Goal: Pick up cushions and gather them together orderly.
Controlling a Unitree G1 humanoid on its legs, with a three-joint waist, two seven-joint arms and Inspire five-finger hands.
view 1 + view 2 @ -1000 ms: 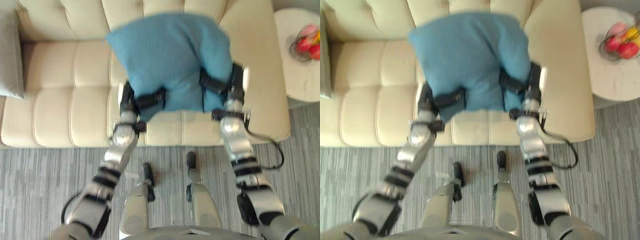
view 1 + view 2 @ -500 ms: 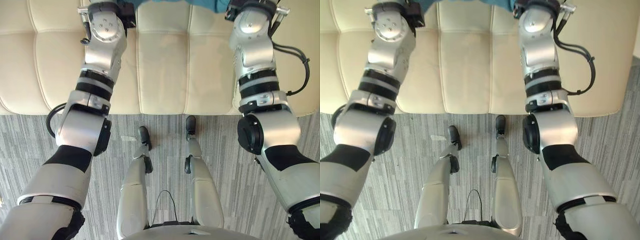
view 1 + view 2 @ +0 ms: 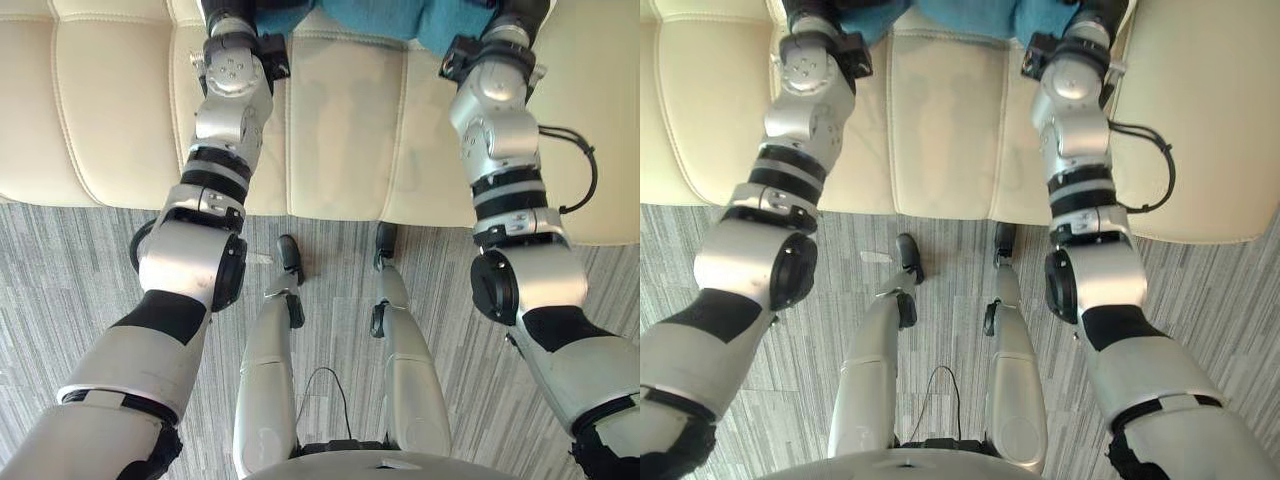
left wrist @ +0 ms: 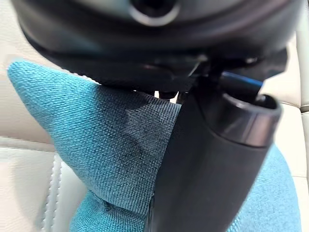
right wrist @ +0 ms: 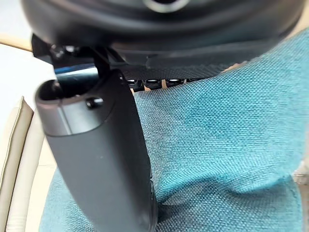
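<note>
- Teal cushion [image 4: 91, 140] is hanging over the far part of the cream sofa [image 3: 340, 130] seat, pinched between both hands; I can't tell whether it is touching the seat.
- Left hand [image 4: 212, 159] is clamping one side, thumb digging into the fabric near a corner.
- Right hand [image 5: 101, 154] is gripping the other side, thumb denting the cloth.
- Grey striped carpet [image 3: 60, 290] is lying before the sofa.

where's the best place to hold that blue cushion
By its two side edges, one hand from each side: the cushion is wide, soft and has no handle. The left hand and right hand grip it that way, thumbs pressed into the cloth.
</note>
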